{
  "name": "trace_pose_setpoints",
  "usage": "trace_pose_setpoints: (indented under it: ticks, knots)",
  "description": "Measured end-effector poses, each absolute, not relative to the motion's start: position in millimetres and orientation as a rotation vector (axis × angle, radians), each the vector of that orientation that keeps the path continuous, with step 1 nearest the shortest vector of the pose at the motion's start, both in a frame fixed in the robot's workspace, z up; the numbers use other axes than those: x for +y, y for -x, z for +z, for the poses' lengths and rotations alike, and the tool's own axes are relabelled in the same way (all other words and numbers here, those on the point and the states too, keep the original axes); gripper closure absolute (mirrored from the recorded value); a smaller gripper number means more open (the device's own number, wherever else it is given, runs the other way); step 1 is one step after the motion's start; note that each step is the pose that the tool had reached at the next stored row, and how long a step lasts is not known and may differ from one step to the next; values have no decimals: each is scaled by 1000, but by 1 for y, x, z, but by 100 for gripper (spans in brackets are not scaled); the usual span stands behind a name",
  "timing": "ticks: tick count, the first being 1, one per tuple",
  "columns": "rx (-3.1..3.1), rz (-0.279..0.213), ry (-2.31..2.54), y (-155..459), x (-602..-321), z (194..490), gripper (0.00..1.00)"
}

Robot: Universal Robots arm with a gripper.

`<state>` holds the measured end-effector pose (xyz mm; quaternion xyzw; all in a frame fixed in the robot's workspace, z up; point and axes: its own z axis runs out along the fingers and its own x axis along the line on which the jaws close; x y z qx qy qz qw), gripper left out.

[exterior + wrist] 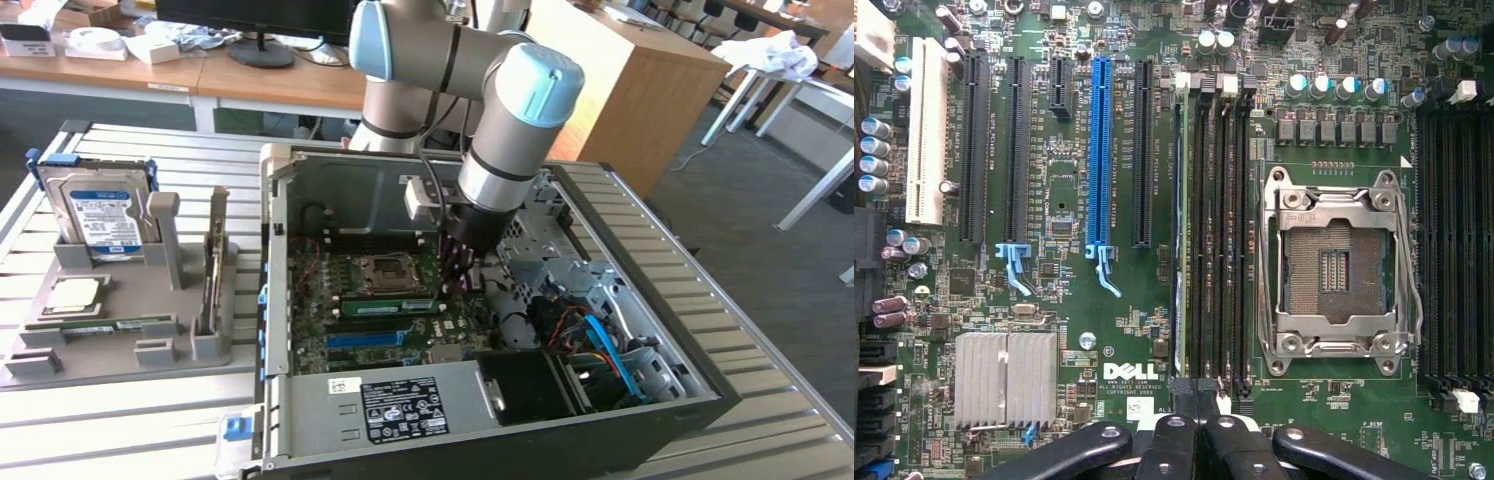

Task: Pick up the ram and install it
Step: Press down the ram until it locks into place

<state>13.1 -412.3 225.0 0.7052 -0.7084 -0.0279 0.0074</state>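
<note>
Slatted bench point(134, 420), open computer case point(400, 410): gripper point(1197, 415) pinched shut over the ram point(1182, 230), apparently seated edge-on in its slot; insertion step looks nearly done.

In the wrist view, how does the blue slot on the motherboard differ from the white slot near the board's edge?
The blue slot is narrow; the white slot is clearly broader. The blue slot ends in a blue latch; the white slot shows no latch. Black slots flank the blue slot on both sides, the white slot on one side only. Both are empty and run parallel on the motherboard.
</note>
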Motion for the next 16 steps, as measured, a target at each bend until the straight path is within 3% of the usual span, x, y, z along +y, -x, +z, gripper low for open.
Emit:
trace_pose_setpoints:
  ticks: [16]
  knots:
    - [-2215,-87,-2205,-13,-412,222,90]
